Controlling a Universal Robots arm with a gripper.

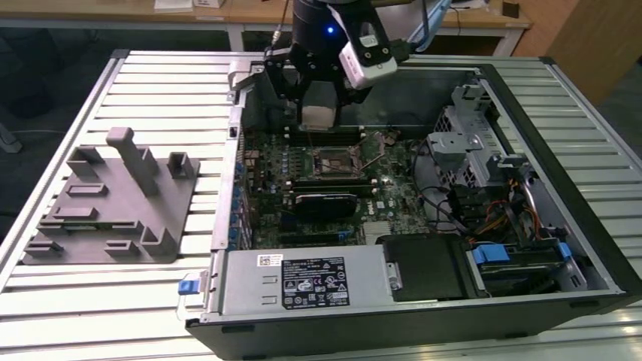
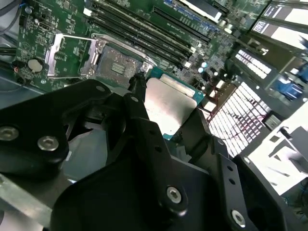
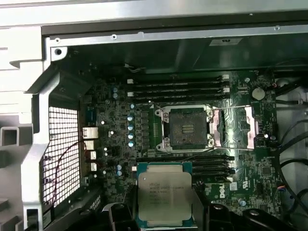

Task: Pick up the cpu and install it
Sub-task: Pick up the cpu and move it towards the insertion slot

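Here, tool (image 1: 319, 125) clamped on the cpu (image 3: 164, 195), held above the motherboard (image 3: 120, 144), near the open socket (image 3: 186, 127)

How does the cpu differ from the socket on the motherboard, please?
The cpu has a pale silvery top; the socket is dark in the middle. The cpu hangs in the jaws of the gripper above the motherboard; the socket is fixed on it, its metal cover swung open. Both are roughly square.
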